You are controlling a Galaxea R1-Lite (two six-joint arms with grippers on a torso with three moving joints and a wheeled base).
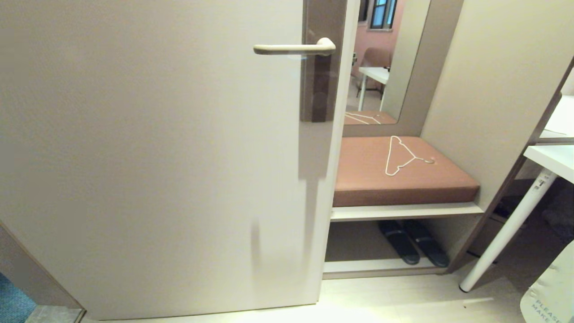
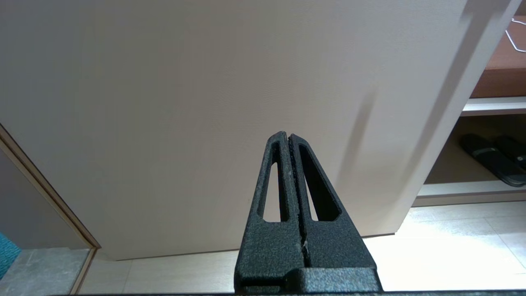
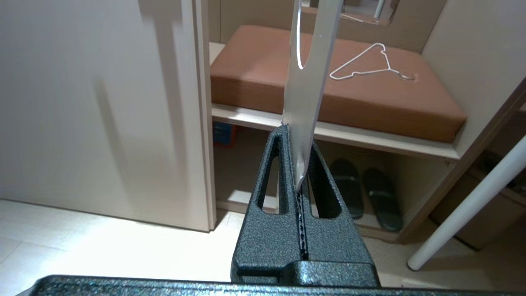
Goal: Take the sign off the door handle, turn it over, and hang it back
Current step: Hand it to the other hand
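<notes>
The cream door handle [image 1: 293, 48] juts out level from the door [image 1: 157, 157], and nothing hangs on it. The sign [image 1: 551, 291] shows at the lower right corner of the head view, white face up with "PLEASE MAKE" legible. In the right wrist view the sign [image 3: 308, 74] stands edge-on, its lower end pinched between the black fingers of my right gripper [image 3: 296, 137], low and right of the door edge. My left gripper [image 2: 286, 135] is shut on nothing, pointing at the lower part of the door.
A thin white wire hanger [image 1: 403, 154] lies on a brown cushioned bench [image 1: 367, 188] right of the door. Dark slippers [image 1: 412, 242] sit on the shelf under it. A slanted white table leg [image 1: 506, 233] stands at the right. A mirror [image 1: 381, 58] hangs above the bench.
</notes>
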